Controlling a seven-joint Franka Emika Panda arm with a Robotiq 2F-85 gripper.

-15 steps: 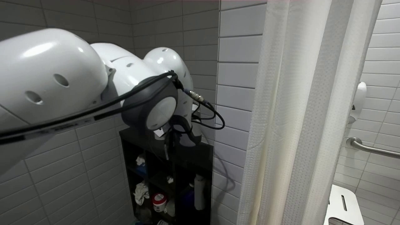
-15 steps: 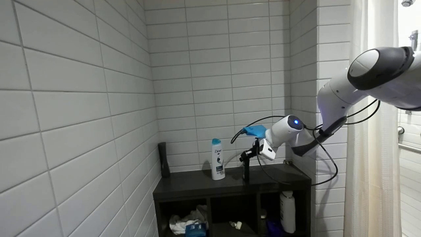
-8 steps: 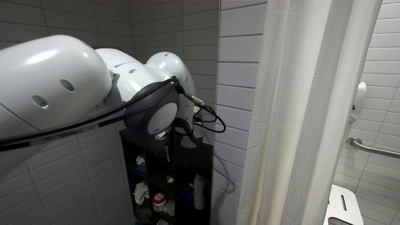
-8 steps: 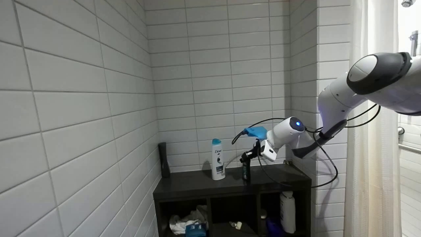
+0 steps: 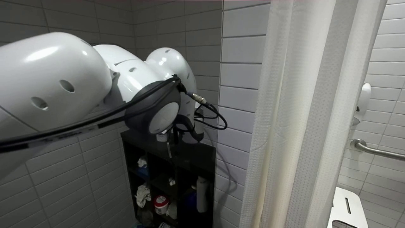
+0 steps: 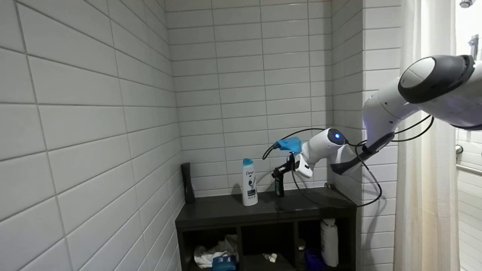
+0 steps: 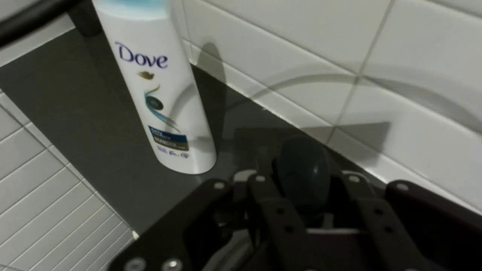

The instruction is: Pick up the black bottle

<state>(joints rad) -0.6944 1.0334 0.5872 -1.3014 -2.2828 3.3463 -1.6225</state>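
Below the hand point(image 7: 305, 178), a dark shelf unit point(image 6: 222, 209) is noted. On its top, near the hand, a white Dove bottle point(image 6: 249, 184) is seen upright; farther from the hand, a dark tapered object point(image 6: 188, 183) is seen. The black bottle point(image 6: 279, 187) is clamped by its upper part in the hand, held roughly upright below it, base apparently clear of the unit.

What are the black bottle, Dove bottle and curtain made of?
Black bottle: smooth, slightly glossy, showing a small highlight; plastic or metal, hard to tell.
Dove bottle: probably plastic, satiny, from its smooth, softly shining side.
Curtain: likely fabric, matt, with dimpled texture and loose folds.
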